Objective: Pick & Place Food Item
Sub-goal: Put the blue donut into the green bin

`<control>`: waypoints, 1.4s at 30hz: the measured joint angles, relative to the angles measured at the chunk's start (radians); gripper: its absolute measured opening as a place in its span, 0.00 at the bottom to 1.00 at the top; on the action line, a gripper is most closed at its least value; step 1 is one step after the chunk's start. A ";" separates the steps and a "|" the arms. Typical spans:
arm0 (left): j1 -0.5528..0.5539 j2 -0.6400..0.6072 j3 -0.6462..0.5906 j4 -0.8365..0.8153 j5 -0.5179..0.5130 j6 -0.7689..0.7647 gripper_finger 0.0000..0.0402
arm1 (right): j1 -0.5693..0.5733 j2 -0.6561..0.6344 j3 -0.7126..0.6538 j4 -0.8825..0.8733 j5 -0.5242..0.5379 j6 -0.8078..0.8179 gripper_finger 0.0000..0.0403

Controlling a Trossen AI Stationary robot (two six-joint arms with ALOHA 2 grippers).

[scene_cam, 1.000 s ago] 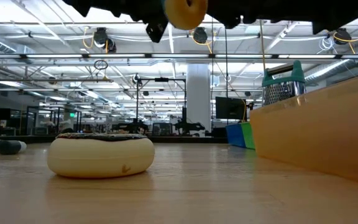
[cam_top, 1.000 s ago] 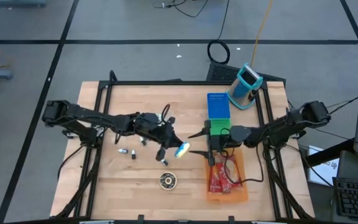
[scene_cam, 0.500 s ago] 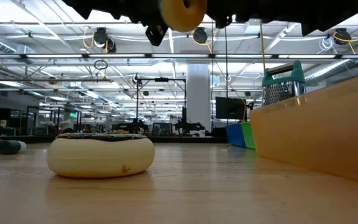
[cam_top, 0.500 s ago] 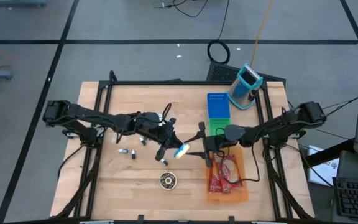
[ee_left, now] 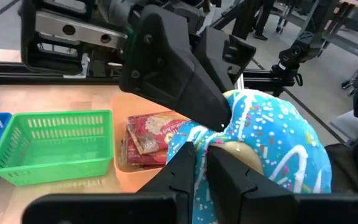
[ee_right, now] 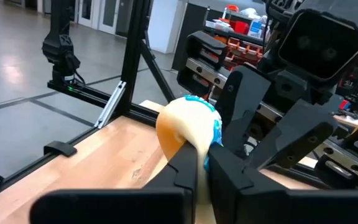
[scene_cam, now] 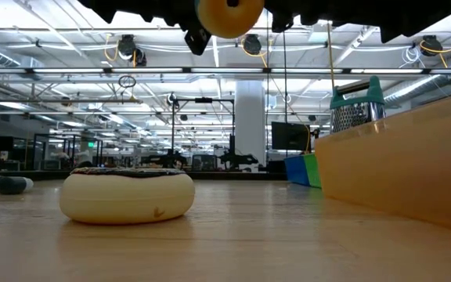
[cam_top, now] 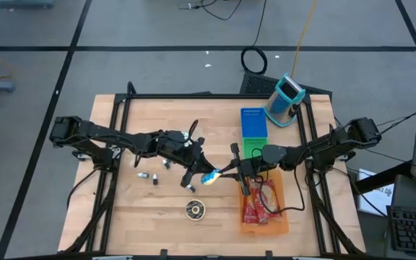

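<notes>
A blue-frosted donut point(cam_top: 209, 177) with sprinkles hangs in the air over the table's middle, between my two grippers. My left gripper point(cam_top: 201, 175) comes from the table's left and is shut on it. My right gripper point(cam_top: 219, 173) comes from the right and is shut on the donut's other side. The low view shows the donut point(scene_cam: 231, 16) high above the table, its pale underside toward the camera. A chocolate-topped donut point(cam_top: 194, 209) rests flat on the table nearer the front edge. My left gripper pinches the donut's ring point(ee_left: 199, 154) between its two fingers, reaching in from the table's left, nearly level. The donut stands on edge, lifted clear of the table. My right gripper pinches the opposite part of the ring point(ee_right: 199, 151) between its two fingers, reaching in level from the table's right.
An orange tray point(cam_top: 278, 225) with red packets lies under the right arm. Behind it stand a green basket point(cam_top: 254, 149) and a blue basket point(cam_top: 253, 121), and a teal-handled grater point(cam_top: 287, 99) at the far right. Small loose items point(cam_top: 150, 176) lie left of centre.
My right gripper, wide open a second ago, has moved toward the table's left up to the donut and shut on it. The donut has stayed aloft in my left gripper, which has kept its place.
</notes>
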 joint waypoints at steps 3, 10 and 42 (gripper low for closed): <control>-0.003 0.000 0.000 0.009 -0.057 0.001 0.09 | 0.003 0.000 0.000 0.001 0.003 -0.020 0.03; -0.003 -0.048 -0.001 0.014 -0.201 0.027 0.22 | 0.005 -0.001 0.001 -0.017 -0.022 -0.018 0.01; 0.014 -0.082 0.002 -0.089 -0.403 0.074 0.62 | 0.102 -0.379 -0.104 -1.136 0.816 0.279 0.02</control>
